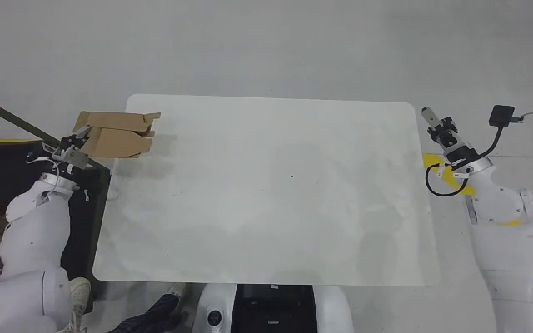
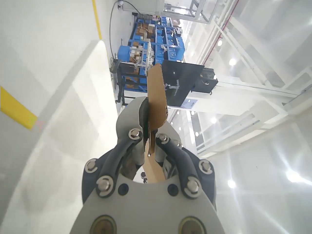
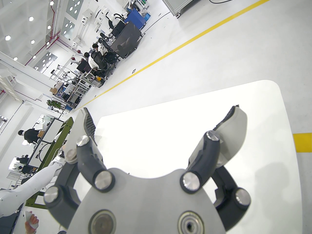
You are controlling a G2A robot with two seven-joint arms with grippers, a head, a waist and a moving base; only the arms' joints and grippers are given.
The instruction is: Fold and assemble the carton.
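A flat brown cardboard carton hangs at the table's far left corner, partly past the edge. My left gripper is shut on its near end, off the table's left side. In the left wrist view the carton stands edge-on, clamped between the two fingers, with my left gripper holding it in the air. My right gripper sits just beyond the table's right edge near the far corner. In the right wrist view my right gripper is open with nothing between its fingers, above the white table.
The white table is bare across its middle and front. A dark frame stands off the left side, close to the left arm. A black cable and small black box are attached to the right arm's wrist.
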